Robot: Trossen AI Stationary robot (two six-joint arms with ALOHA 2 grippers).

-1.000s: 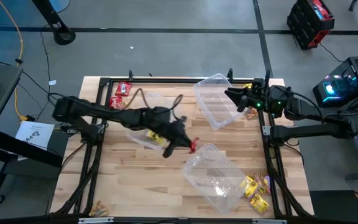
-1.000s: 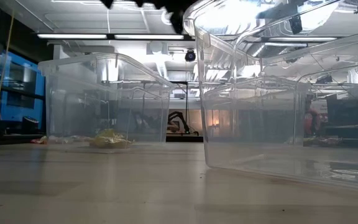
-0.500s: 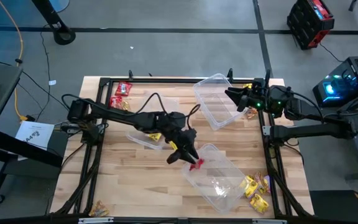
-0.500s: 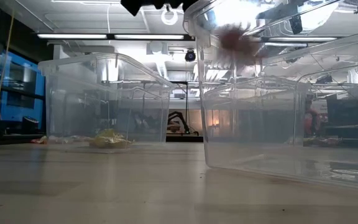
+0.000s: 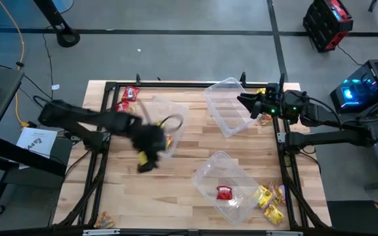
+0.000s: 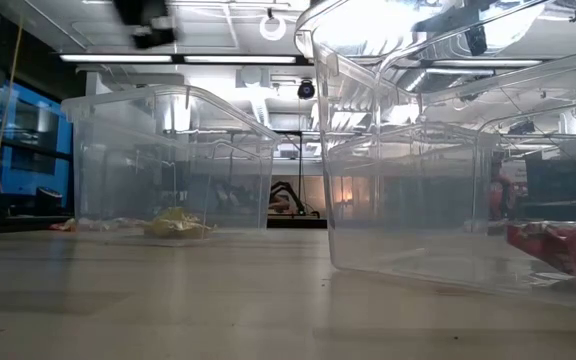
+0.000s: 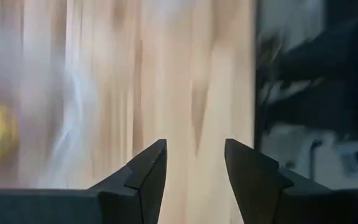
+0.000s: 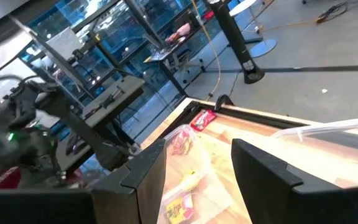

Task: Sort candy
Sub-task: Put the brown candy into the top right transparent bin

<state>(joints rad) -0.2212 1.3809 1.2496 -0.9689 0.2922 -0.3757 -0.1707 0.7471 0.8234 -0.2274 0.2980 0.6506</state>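
Lying in clear tub (image 5: 205, 172), red candy (image 5: 224, 192), unreadable

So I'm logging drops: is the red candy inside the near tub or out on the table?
Inside. The red candy lies on the floor of the clear tub, within its walls. The left hand is open, away from it.

Both arms are dark and jointed, a looped black cable on the left, green lights on the right
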